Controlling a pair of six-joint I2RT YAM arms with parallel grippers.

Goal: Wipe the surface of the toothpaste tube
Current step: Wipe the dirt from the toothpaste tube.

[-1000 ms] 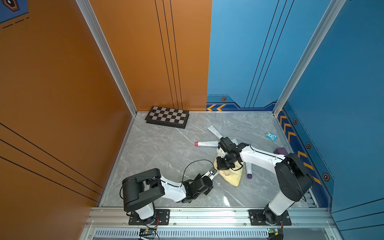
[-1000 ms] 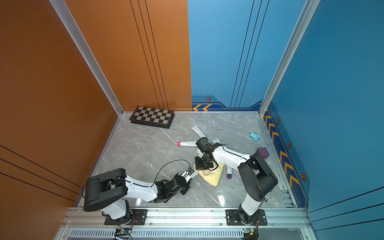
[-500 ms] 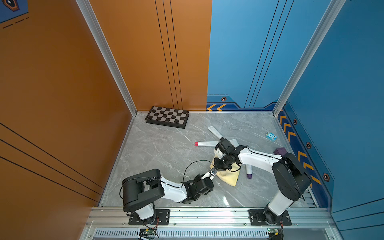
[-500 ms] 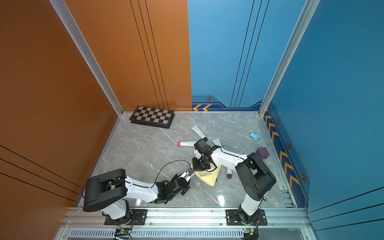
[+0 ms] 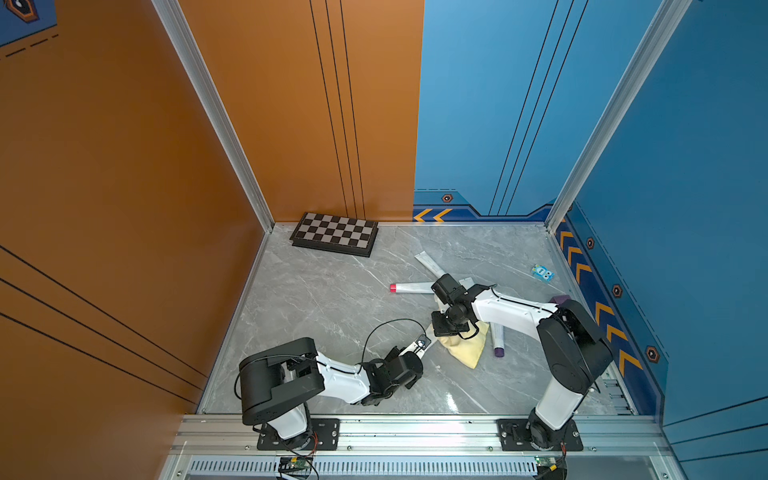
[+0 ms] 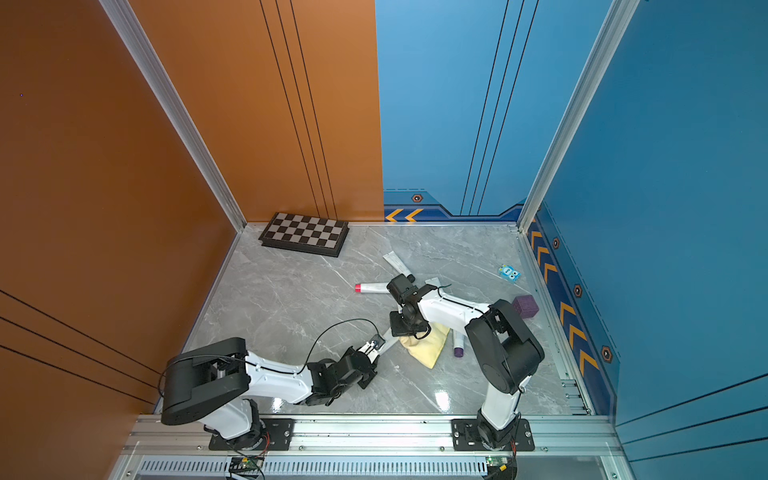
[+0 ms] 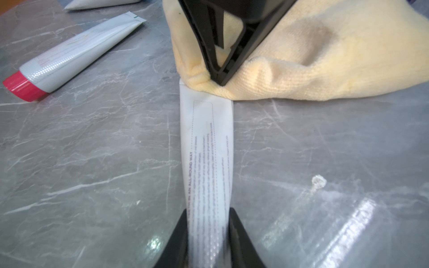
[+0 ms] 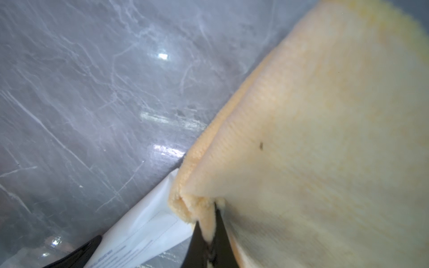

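Grey marble-patterned tabletop [image 5: 324, 299], glossy and veined in white, is enclosed by smooth orange panels on the left and far side and blue panels on the right. Near the middle of it a white toothpaste tube [image 7: 206, 150] is lain flat, printed with fine purple text and flattened to a straight crimped end. Its rounder end is clamped between the two black fingers of the left gripper [image 7: 207, 220], which are parted only by the width of the tube. The crimped end is covered by a pale yellow cloth [image 7: 301, 69], soft and finely ribbed, with a faint brownish stain. A fold of this cloth is pinched in the fully closed right gripper [image 8: 210, 222], whose tips are pressed down onto the tube's end. In both top views the cloth is seen spread to the right of the tube as a rumpled triangle. Another white tube, closed by a red cap [image 5: 413, 286], is lain farther back, and a third white tube [image 5: 428, 262] beyond it. A tube with a purple cap [image 5: 498, 340] is set just right of the cloth. A folded chessboard case [image 5: 334, 234] is lain shut by the far wall; its contents cannot be told. A small blue packet [image 5: 542, 273] and a textured purple block [image 6: 525, 306] are placed near the right wall.
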